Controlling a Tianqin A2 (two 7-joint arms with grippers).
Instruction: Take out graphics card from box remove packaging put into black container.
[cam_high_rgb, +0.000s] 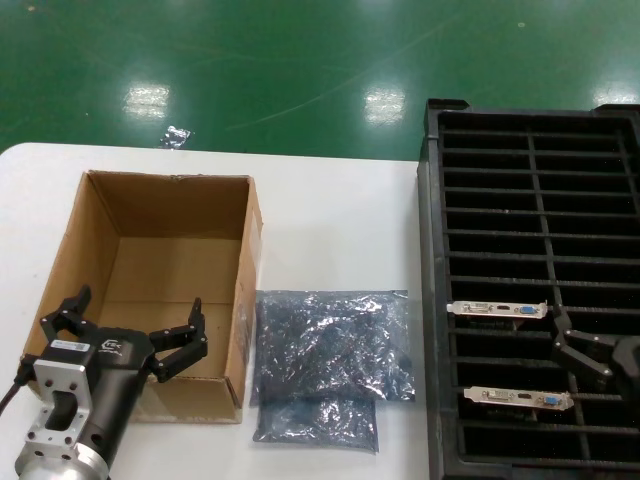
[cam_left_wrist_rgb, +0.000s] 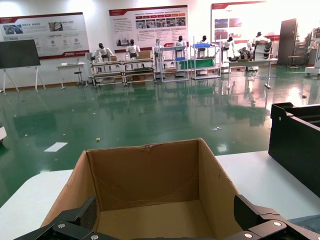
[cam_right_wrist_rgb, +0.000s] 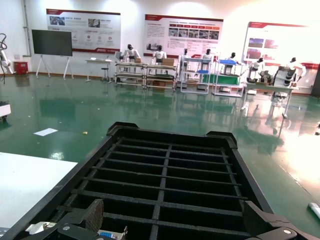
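Your head view alone lists two bracketed graphics cards (cam_high_rgb: 497, 309) slotted in the ribbed black container (cam_high_rgb: 432, 300) at the surface's (cam_high_rgb: 330, 210) right edge, and crinkly packaging (cam_high_rgb: 330, 345) beside the corrugated box (cam_high_rgb: 250, 260). Left claw (cam_high_rgb: 130, 320) spread over the box's near edge; right claw (cam_high_rgb: 580, 345) spread above the container.

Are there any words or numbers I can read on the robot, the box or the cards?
Left end effector: a small white logo on its black body, too small to read.
Cardboard box: no print visible.
Graphics cards in the black container: no readable text.
Wall posters behind: lettering too blurred to read.
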